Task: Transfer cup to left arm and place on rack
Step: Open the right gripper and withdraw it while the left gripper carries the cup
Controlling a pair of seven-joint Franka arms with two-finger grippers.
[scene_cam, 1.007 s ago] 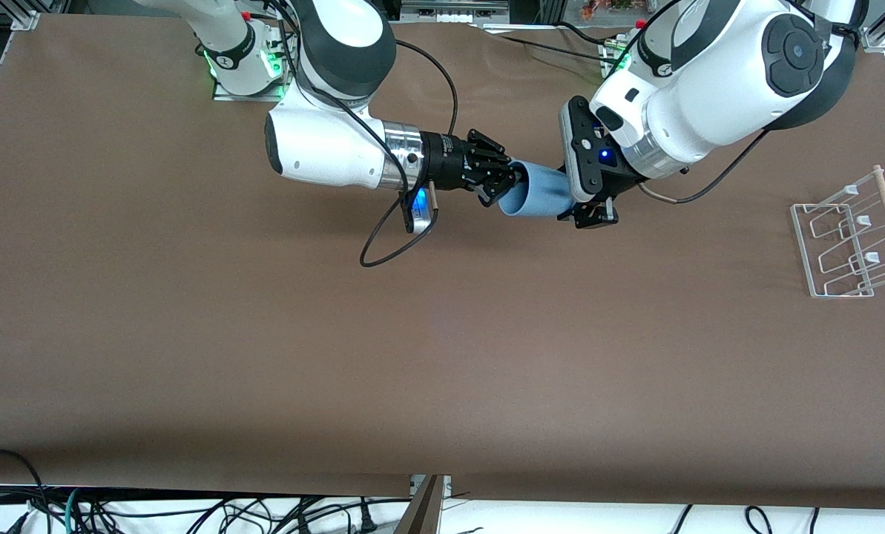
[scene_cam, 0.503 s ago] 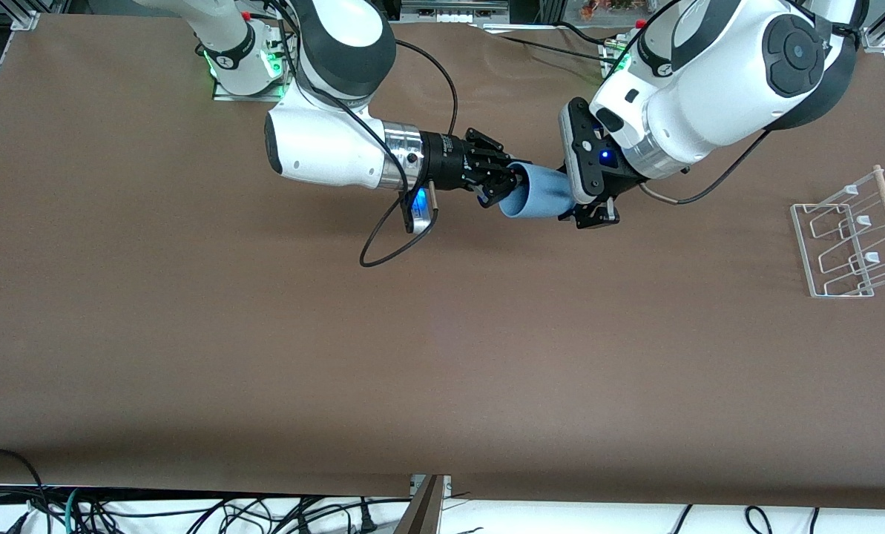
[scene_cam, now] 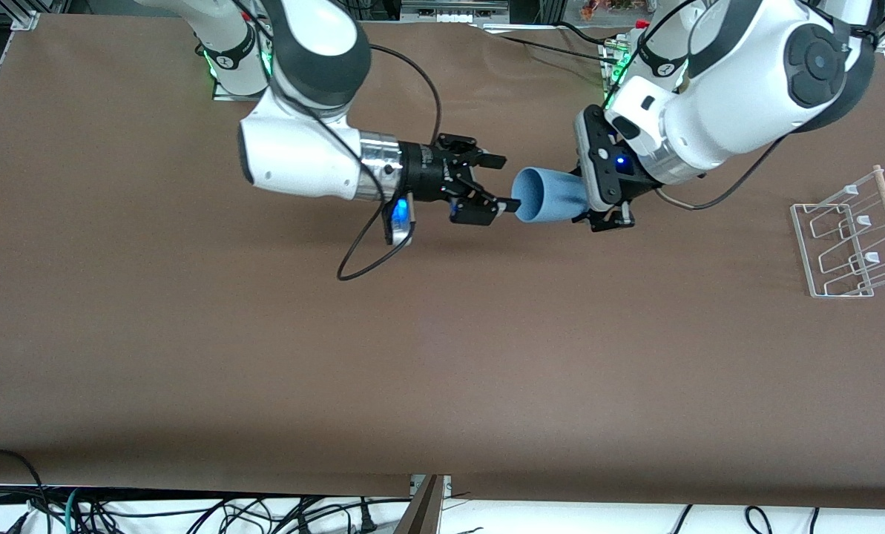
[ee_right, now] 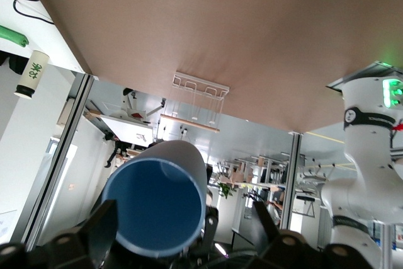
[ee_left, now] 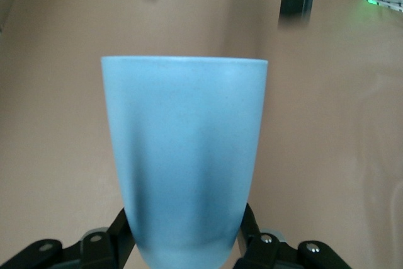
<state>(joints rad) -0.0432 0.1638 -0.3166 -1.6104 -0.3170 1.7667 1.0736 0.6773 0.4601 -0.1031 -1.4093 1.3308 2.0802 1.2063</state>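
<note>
The light-blue cup [scene_cam: 547, 194] is held sideways in the air over the table's middle, its mouth toward my right gripper. My left gripper [scene_cam: 590, 208] is shut on the cup's base. In the left wrist view the cup [ee_left: 186, 149] fills the middle, with the black fingers [ee_left: 119, 237] pressed on both sides of its base. My right gripper [scene_cam: 507, 184] is open and empty, just clear of the cup's rim. In the right wrist view the cup's open mouth [ee_right: 154, 209] sits between the spread fingers [ee_right: 104, 225]. The white wire rack [scene_cam: 850, 237] stands on the table toward the left arm's end.
The brown table [scene_cam: 412, 356] has only the rack on it. A black cable [scene_cam: 360, 259] loops down from the right wrist. The rack also shows in the right wrist view [ee_right: 198, 96]. Both arm bases stand along the table's edge farthest from the front camera.
My right gripper has opened, let go of the cup's rim and drawn back toward its own end. The left gripper has shifted slightly toward the rack with the cup.
</note>
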